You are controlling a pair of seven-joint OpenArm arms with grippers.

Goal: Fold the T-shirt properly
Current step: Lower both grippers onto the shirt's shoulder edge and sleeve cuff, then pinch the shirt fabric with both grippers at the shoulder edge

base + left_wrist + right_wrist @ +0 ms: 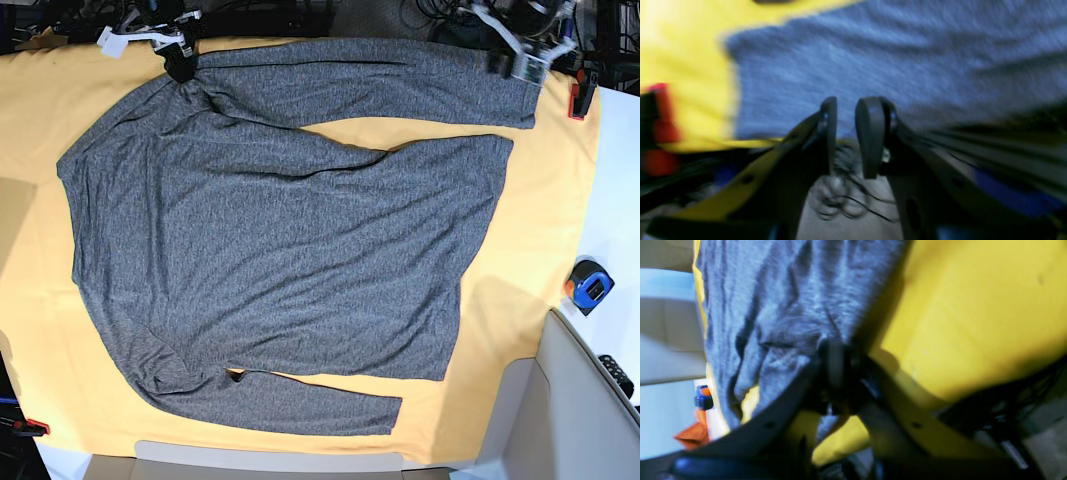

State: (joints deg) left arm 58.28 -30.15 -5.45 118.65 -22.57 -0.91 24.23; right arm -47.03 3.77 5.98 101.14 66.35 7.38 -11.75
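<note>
Knit T-shirt (270, 230) drapes limp, so we pinch hems: right hand (836, 373) clamps its shoulder, left hand (846, 133) hovers slightly parted at a sleeve cuff by the counter's far edge.

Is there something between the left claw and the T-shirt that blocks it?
Nothing visible blocks it. The left claw sits at the edge of the T-shirt, near a sleeve end, with only grey fabric and the yellow cloth ahead of it.

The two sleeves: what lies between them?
In the base view, the T-shirt's body fills most of the stretch between the upper sleeve and lower sleeve, with a wedge of bare yellow cloth under the upper one.
</note>
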